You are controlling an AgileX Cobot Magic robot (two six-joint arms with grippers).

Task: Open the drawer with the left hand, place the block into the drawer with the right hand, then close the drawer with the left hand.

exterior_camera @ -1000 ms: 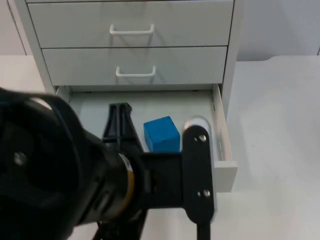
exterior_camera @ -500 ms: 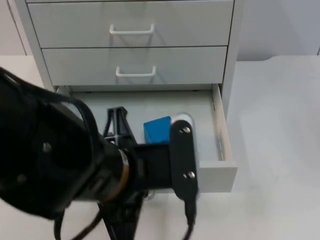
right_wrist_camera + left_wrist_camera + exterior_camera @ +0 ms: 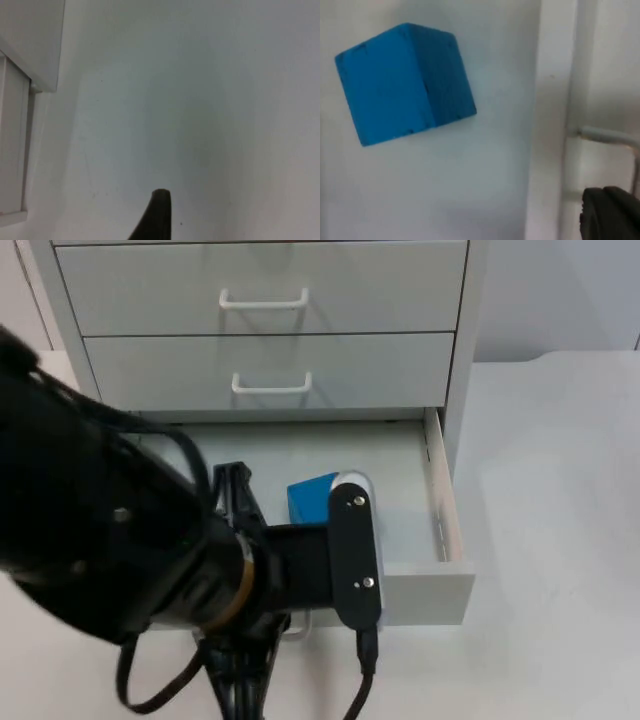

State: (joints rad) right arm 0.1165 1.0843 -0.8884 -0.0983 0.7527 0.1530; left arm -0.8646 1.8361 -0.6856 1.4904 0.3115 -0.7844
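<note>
The white cabinet's bottom drawer stands pulled out. A blue block lies on its floor near the middle, partly hidden by my left arm, which hangs over the drawer's front left. In the left wrist view the block rests flat inside the drawer, and my left gripper sits by the drawer's front wall, close under its white handle. My right gripper waits above bare table beside the cabinet's corner.
Two shut drawers with white handles sit above the open one. White table stretches to the right of the cabinet and in front of the drawer. The grey wall stands behind.
My left arm has swung toward the picture's left and the drawer's front, covering more of the block. The drawer and block have stayed put.
</note>
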